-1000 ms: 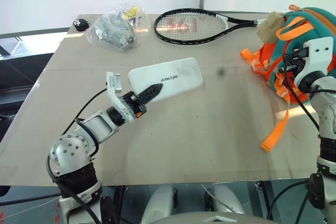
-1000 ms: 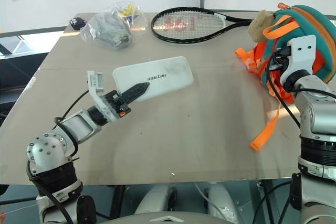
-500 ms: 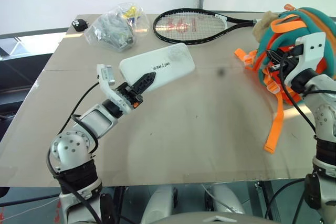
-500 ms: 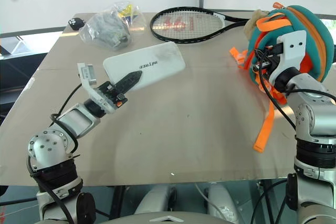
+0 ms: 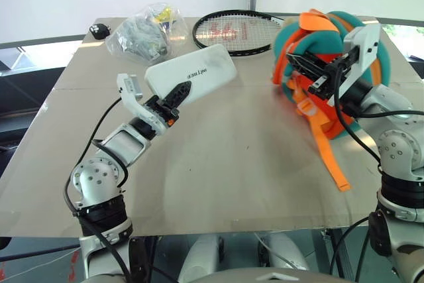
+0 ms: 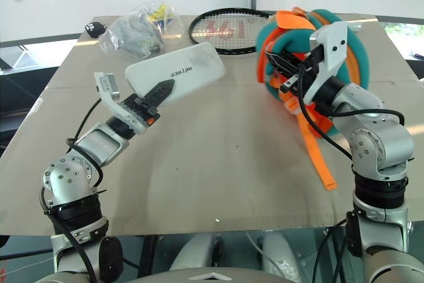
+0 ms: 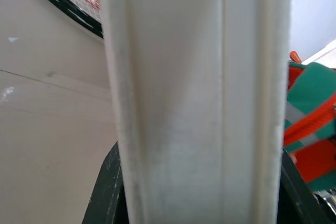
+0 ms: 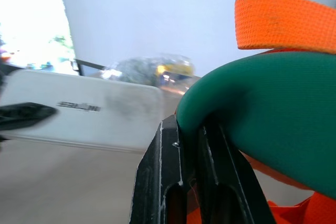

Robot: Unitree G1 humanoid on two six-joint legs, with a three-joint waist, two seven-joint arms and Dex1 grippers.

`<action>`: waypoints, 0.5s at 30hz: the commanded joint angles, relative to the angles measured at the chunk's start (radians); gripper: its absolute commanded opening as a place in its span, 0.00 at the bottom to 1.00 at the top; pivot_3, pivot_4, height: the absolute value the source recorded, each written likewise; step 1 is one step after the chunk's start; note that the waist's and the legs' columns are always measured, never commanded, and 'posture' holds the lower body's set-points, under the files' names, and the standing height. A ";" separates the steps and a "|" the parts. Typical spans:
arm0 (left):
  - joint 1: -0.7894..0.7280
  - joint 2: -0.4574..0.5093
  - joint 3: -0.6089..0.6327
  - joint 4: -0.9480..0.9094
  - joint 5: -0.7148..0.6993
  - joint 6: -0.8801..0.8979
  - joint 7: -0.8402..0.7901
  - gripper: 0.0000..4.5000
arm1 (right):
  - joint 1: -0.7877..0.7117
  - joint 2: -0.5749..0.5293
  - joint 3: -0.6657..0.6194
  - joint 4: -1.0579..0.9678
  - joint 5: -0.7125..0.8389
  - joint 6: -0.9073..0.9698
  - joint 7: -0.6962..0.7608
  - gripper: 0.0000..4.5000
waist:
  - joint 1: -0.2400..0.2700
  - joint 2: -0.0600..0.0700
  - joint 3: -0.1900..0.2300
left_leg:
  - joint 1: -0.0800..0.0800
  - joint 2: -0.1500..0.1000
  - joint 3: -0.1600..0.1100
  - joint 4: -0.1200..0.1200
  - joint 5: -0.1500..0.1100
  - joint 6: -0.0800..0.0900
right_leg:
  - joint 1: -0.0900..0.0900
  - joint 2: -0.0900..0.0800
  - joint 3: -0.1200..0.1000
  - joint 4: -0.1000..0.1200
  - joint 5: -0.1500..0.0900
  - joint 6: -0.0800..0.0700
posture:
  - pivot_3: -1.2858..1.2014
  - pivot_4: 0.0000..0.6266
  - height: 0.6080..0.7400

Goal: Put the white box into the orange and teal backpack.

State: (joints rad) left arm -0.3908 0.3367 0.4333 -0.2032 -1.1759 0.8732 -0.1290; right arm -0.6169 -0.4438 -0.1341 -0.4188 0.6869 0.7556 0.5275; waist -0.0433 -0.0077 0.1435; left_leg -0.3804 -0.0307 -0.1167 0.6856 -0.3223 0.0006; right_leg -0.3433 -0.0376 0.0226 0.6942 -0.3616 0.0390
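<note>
The left pincer (image 5: 173, 96) gripped the white box (image 5: 192, 73) above the tabletop (image 5: 225, 164) — the right pincer (image 5: 306, 71) pinched the orange and teal backpack (image 5: 331, 38), lifted alongside.

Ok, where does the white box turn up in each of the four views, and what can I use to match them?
Left eye: white box, upper middle-left, raised over the table.
Right eye: upper left of centre.
Left wrist: edge-on, a broad white band down the frame.
Right wrist: left side, lettering visible.
Shared landmark: the backpack, teal and orange in every view.
</note>
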 commanded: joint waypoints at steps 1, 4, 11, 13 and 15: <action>-0.027 0.011 0.031 -0.016 -0.007 -0.051 -0.001 0.26 | -0.047 0.000 0.008 -0.113 0.141 0.034 0.056 0.01 | 0.000 0.000 0.000 | 0.000 0.000 0.000 0.000 0.000 0.000 | 0.000 0.000 0.000 0.000 0.000 0.000 | 0.52 0.24 1.00; -0.037 0.033 0.046 -0.010 -0.010 -0.072 -0.015 0.26 | -0.048 -0.030 0.014 -0.156 0.228 0.081 0.087 0.01 | 0.001 0.000 0.000 | -0.001 0.000 -0.001 0.000 0.000 0.000 | 0.000 0.000 -0.001 0.000 0.000 0.000 | 0.52 0.24 1.00; -0.028 0.159 0.031 -0.050 0.016 -0.095 -0.208 0.26 | 0.119 -0.197 0.009 -0.160 0.174 0.052 0.184 0.01 | 0.008 -0.002 0.000 | -0.001 -0.001 -0.005 0.000 0.000 0.000 | 0.000 -0.002 -0.005 -0.006 0.000 0.000 | 0.52 0.24 1.00; -0.026 0.201 0.019 -0.061 0.014 -0.089 -0.280 0.26 | 0.164 -0.229 -0.027 -0.140 0.175 0.022 0.225 0.01 | 0.007 -0.001 0.001 | -0.001 -0.001 -0.004 0.000 0.000 0.000 | 0.001 -0.002 -0.005 -0.006 0.000 0.000 | 0.52 0.24 1.00; -0.034 0.227 0.018 -0.067 -0.018 -0.073 -0.343 0.26 | 0.191 -0.264 -0.054 -0.127 0.173 0.014 0.245 0.01 | 0.008 -0.001 0.001 | -0.001 -0.001 -0.004 -0.001 0.000 0.000 | 0.001 -0.002 -0.005 -0.006 0.000 0.000 | 0.52 0.24 1.00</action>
State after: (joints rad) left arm -0.4073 0.5418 0.4410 -0.2148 -1.1532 0.8060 -0.4072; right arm -0.4178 -0.6872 -0.1202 -0.5337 0.8572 0.8059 0.7511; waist -0.0349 -0.0090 0.1445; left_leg -0.3820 -0.0321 -0.1215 0.6851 -0.3222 0.0007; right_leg -0.3426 -0.0395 0.0172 0.6875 -0.3617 0.0390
